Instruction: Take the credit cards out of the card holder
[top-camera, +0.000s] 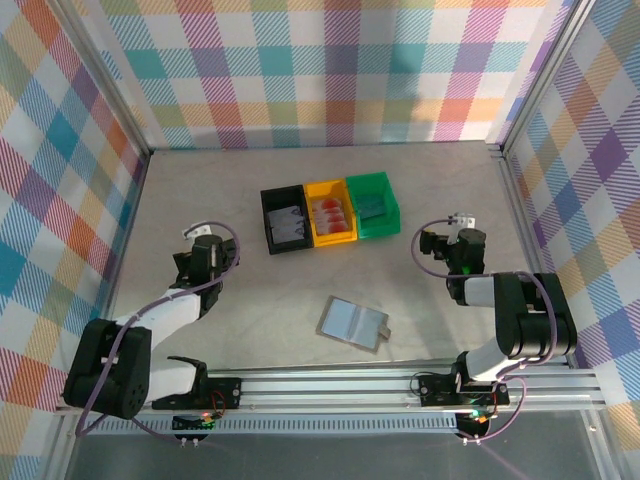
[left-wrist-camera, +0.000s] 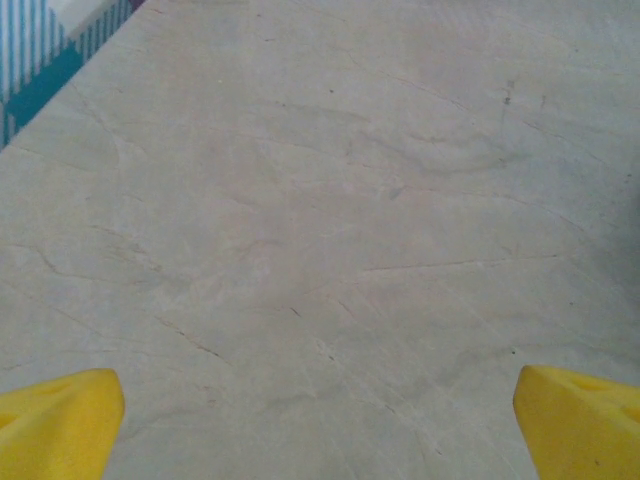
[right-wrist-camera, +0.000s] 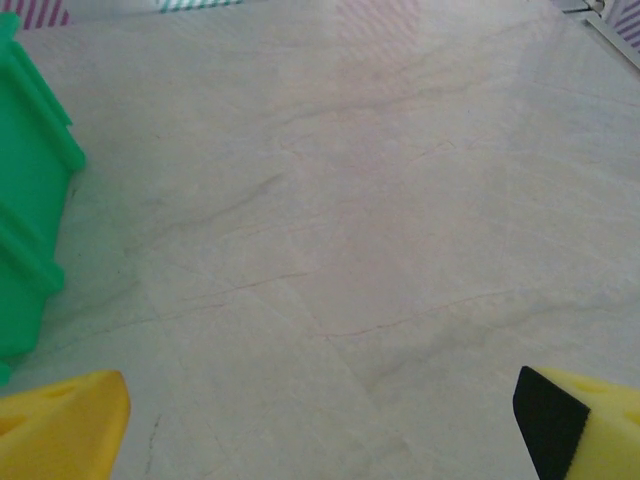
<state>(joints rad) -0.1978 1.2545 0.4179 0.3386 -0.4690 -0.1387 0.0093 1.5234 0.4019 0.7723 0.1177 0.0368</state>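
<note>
Fingers (left-wrist-camera: 60, 425) of the left gripper (top-camera: 203, 243) and right gripper (top-camera: 452, 240) stand wide and empty. Between the two, the card holder (top-camera: 353, 322) lies open, seemingly emptied. At its 12 o'clock, credit cards (top-camera: 331, 216) sit in bins (top-camera: 266, 215); the task looks finished.

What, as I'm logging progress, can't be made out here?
Top view: number of cards in plastic black bin, yellow bin, green bin; too small.
Top view: whether cards remain in the open grey-brown folding card holder; too small.
Right wrist view: green bin's inside; cut by left edge.
</note>
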